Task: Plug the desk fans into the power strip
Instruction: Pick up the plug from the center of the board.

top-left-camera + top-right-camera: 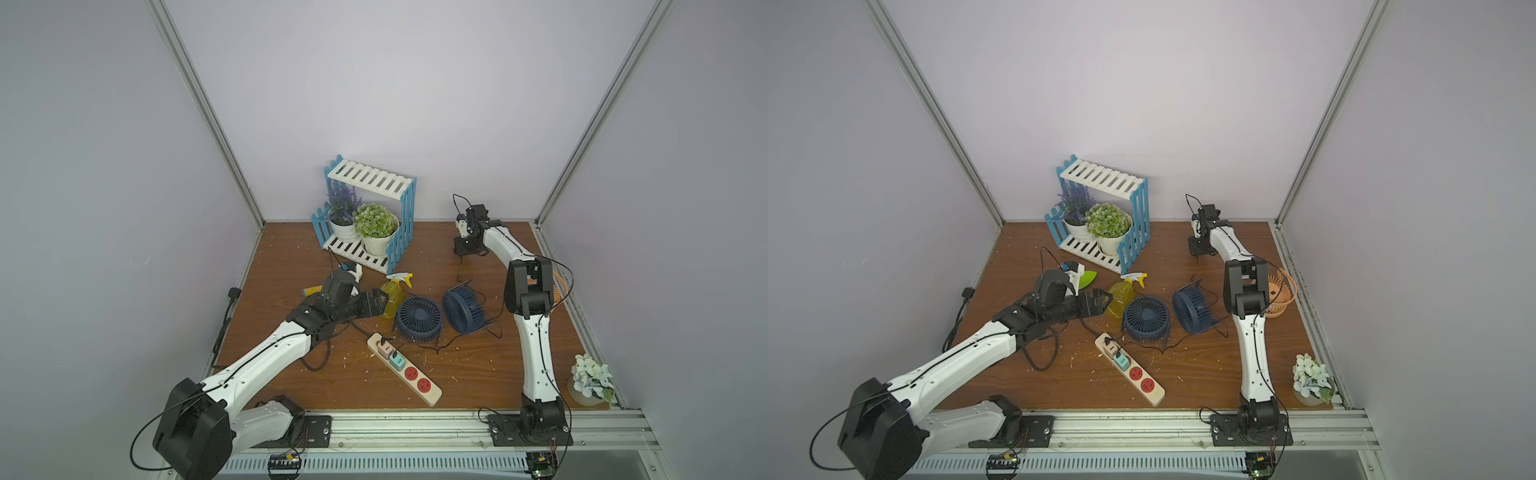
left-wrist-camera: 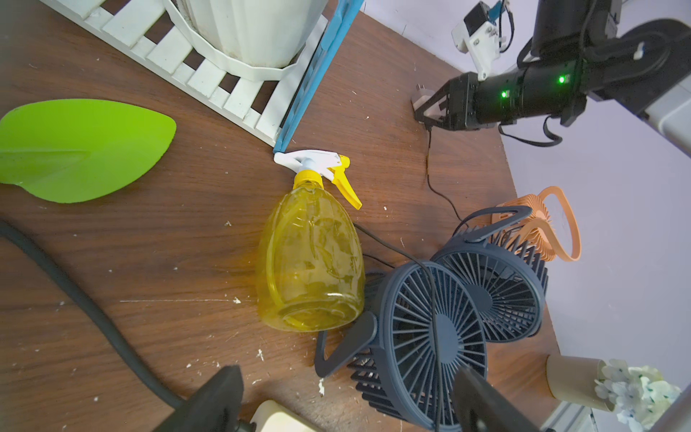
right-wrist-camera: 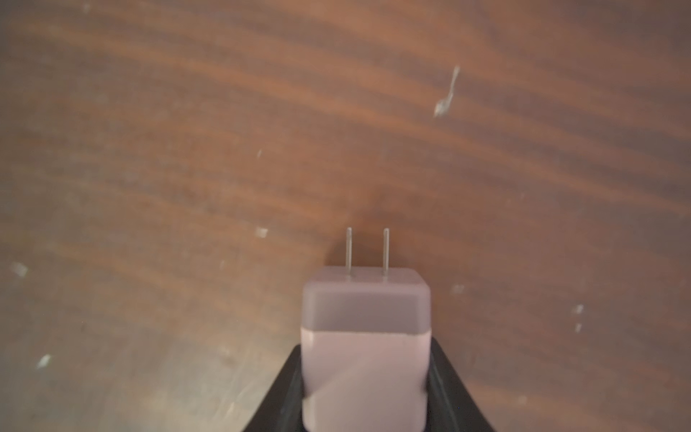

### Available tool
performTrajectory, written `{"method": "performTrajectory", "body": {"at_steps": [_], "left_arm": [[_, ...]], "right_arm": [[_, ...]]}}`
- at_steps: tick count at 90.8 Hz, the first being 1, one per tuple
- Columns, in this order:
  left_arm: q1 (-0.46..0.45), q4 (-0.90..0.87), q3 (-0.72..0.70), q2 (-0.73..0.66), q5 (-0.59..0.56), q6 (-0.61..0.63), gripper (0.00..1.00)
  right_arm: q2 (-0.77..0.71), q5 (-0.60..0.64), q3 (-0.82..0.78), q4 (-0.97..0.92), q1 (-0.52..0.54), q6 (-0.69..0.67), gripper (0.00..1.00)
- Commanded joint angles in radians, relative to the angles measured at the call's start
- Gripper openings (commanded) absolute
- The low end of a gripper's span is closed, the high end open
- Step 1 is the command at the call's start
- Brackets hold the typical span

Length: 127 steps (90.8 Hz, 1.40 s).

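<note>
Two dark blue desk fans [image 1: 417, 318] [image 1: 463, 309] lie mid-table, seen in both top views. The cream power strip [image 1: 432, 395] lies in front of them with two adapters plugged in and two red sockets bare. At the far back right my right gripper [image 1: 466, 246] is low over the wood, shut on a pale lilac plug adapter [image 3: 364, 336] whose two prongs point forward. A thin black cable [image 2: 430, 168] runs from the adapter toward the fans. My left gripper [image 2: 349, 407] stands open and holds nothing, just left of the yellow spray bottle.
A yellow spray bottle [image 1: 392, 297] lies beside the left gripper. A blue-and-white shelf [image 1: 370, 216] with two potted plants stands at the back. A green leaf-shaped piece [image 2: 82, 149], an orange basket [image 1: 1281, 293] and a white flower vase [image 1: 590, 380] sit around the edges.
</note>
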Motion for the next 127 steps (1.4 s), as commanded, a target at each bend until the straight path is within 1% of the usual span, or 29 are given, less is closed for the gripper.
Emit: {"method": "performTrajectory", "body": {"at_steps": [1,15,21,30,42,50,59,71,81,90,105,117,121,127], "left_arm": [[0.026,-0.010,0.052,-0.030,0.035,-0.061,0.91],[0.069,0.002,0.085,-0.067,0.141,-0.139,0.92],[0.075,-0.013,0.100,-0.087,0.161,-0.147,0.92],[0.076,-0.078,0.144,-0.104,0.188,-0.135,0.93],[0.077,-0.157,0.186,-0.111,0.238,-0.131,0.94],[0.077,-0.139,0.185,-0.120,0.291,-0.154,0.94],[0.076,-0.108,0.194,-0.110,0.363,-0.172,0.95],[0.076,-0.122,0.219,-0.078,0.437,-0.155,0.96],[0.076,-0.175,0.239,-0.061,0.448,-0.116,0.96],[0.076,-0.175,0.243,-0.055,0.477,-0.108,0.95],[0.075,-0.175,0.256,-0.046,0.517,-0.096,0.94],[0.059,-0.172,0.257,-0.042,0.545,-0.088,0.94],[0.049,-0.172,0.258,-0.034,0.550,-0.089,0.93],[0.034,-0.172,0.256,-0.023,0.550,-0.089,0.88]], "right_arm": [[-0.214,-0.058,-0.104,0.146,0.010,-0.011,0.24],[-0.438,-0.163,-0.320,0.317,0.036,-0.039,0.18],[-0.554,-0.251,-0.431,0.409,0.061,-0.076,0.18],[-0.714,-0.328,-0.600,0.528,0.113,-0.150,0.18],[-0.882,-0.360,-0.770,0.610,0.186,-0.216,0.16],[-0.981,-0.391,-0.864,0.624,0.249,-0.288,0.15],[-1.079,-0.369,-0.941,0.593,0.335,-0.400,0.14],[-1.158,-0.339,-0.999,0.535,0.428,-0.478,0.13],[-1.204,-0.300,-1.011,0.459,0.504,-0.528,0.14],[-1.219,-0.271,-1.002,0.394,0.558,-0.558,0.14],[-1.221,-0.248,-0.980,0.320,0.616,-0.582,0.13],[-1.216,-0.224,-0.969,0.290,0.641,-0.595,0.13],[-1.217,-0.218,-0.966,0.287,0.650,-0.600,0.13],[-1.217,-0.217,-0.963,0.286,0.662,-0.603,0.13]]}}
